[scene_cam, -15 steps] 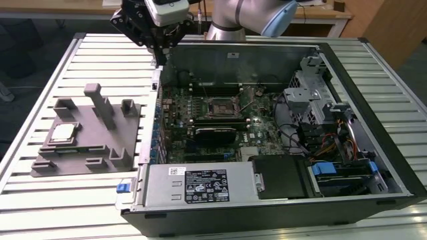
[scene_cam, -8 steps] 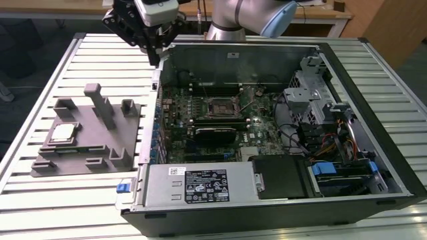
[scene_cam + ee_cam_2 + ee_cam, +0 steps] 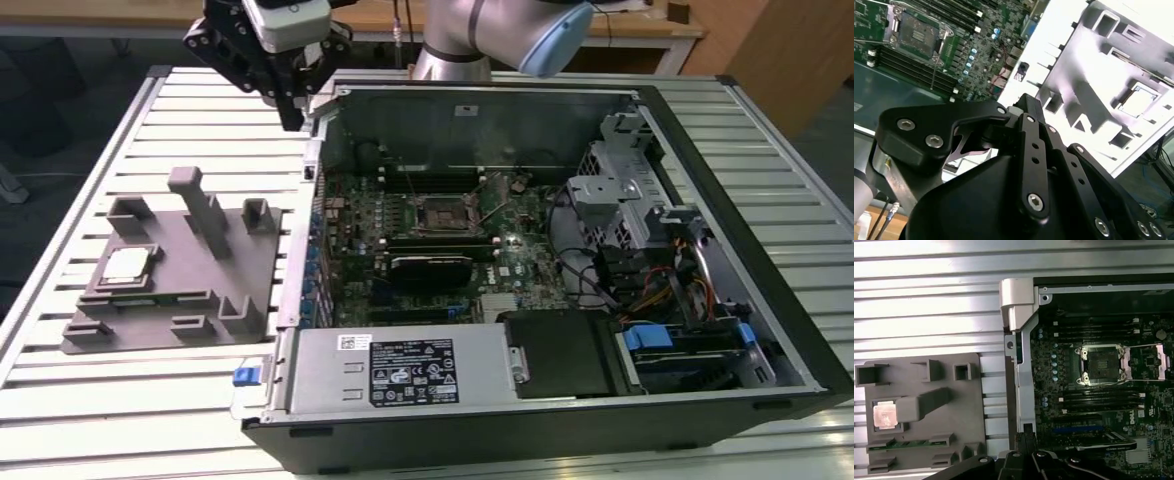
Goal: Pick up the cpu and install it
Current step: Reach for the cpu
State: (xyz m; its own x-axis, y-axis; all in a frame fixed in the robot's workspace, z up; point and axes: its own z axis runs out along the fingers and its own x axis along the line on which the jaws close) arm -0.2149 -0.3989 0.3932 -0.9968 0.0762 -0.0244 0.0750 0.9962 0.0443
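Your gripper (image 3: pixel 291 120) hangs closed and empty over the slatted table (image 3: pixel 80 400), beside the open computer case (image 3: pixel 534 440). The cpu (image 3: pixel 127 265) lies in the grey fixture block's (image 3: pixel 200 290) edge pocket, apparently so it stays put for grasping.

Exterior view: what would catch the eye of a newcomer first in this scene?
The open computer case dominates the slatted table, its motherboard exposed with an open socket near the middle. To the exterior view's left, the cpu lies in a grey fixture block, and the gripper hangs above the case's far corner on that side.
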